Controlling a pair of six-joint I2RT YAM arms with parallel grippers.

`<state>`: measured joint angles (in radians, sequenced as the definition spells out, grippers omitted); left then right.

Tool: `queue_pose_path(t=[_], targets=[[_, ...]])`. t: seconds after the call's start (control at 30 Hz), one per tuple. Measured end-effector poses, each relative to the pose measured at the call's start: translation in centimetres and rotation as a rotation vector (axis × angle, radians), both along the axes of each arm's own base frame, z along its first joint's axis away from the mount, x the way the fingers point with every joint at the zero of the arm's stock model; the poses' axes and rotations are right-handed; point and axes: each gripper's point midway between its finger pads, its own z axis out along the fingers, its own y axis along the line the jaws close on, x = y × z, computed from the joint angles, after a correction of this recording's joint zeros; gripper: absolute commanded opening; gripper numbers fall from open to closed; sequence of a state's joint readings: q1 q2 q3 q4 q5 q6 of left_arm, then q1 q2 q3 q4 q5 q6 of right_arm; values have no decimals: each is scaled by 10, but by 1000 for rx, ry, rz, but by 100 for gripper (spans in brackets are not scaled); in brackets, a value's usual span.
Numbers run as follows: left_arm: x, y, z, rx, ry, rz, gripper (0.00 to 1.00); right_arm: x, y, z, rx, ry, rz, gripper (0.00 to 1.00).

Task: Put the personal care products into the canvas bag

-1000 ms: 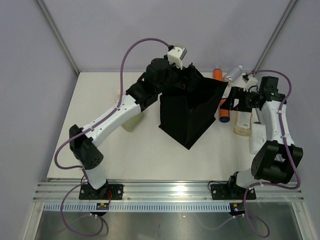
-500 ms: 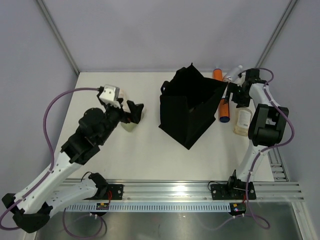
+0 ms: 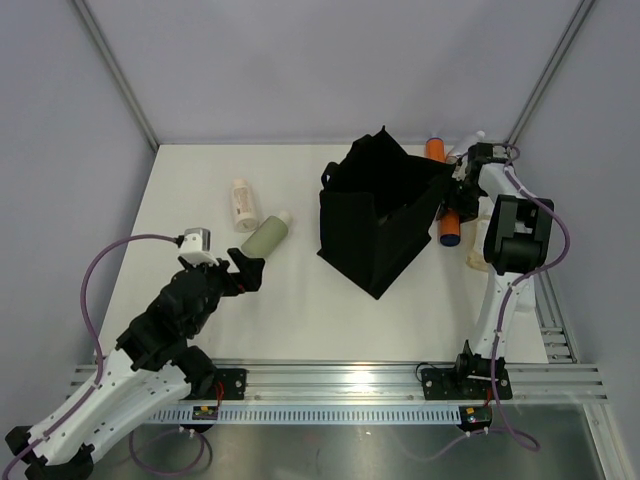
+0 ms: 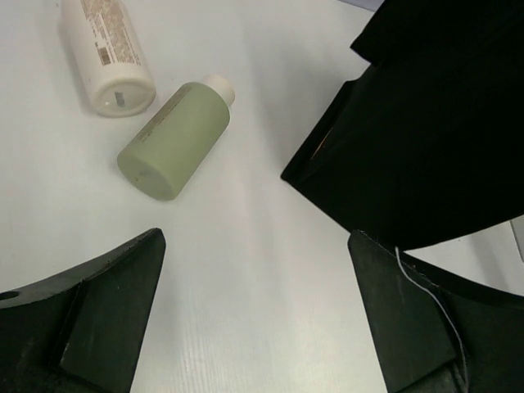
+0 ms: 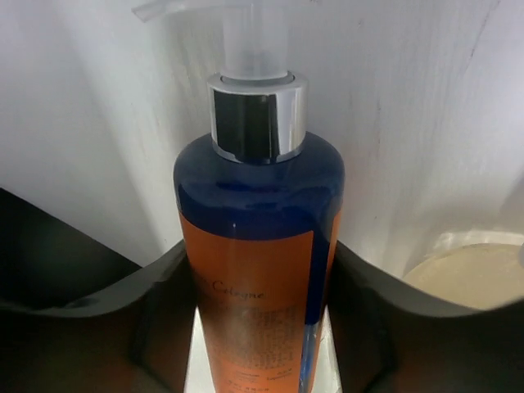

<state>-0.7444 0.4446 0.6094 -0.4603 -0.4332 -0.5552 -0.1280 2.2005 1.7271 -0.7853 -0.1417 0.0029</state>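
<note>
There, right hand (image 5: 260, 278) (outstretched) clasps orange bottle (image 5: 255, 205).

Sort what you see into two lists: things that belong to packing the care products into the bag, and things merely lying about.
Belongs to the job: black canvas bag; sage-green bottle; cream-white bottle; orange pump bottle, gripped by the right claw; open left claw.
Not part of it: white table; purple cables; metal rail.

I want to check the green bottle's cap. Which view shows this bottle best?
The left wrist view: the green bottle lies large and whole, cap visible. The top external view shows it small; the right wrist view not at all.
</note>
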Motion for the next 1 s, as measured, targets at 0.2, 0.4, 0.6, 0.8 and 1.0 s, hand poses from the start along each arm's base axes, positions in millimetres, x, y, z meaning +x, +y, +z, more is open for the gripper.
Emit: queue_pose_path(t=[0.2,0.4,0.6,0.8,1.0], targets=[[-3,3,-8,-28,33,27,99,-2,3,1,7,19,4,10],[-4,5,-12,-33,56,40,99,-13,-2,6,186,-3,-16,0],[-5,7,-14,-28,63,50,99,-33,-35,69,326,-178,-95,0],[-4,8,-16,-18,68,58,99,-25,-27,206,337,-583,28,0],[-4,11,-21,2,80,69,99,-30,37,342,298,-913,422,0]])
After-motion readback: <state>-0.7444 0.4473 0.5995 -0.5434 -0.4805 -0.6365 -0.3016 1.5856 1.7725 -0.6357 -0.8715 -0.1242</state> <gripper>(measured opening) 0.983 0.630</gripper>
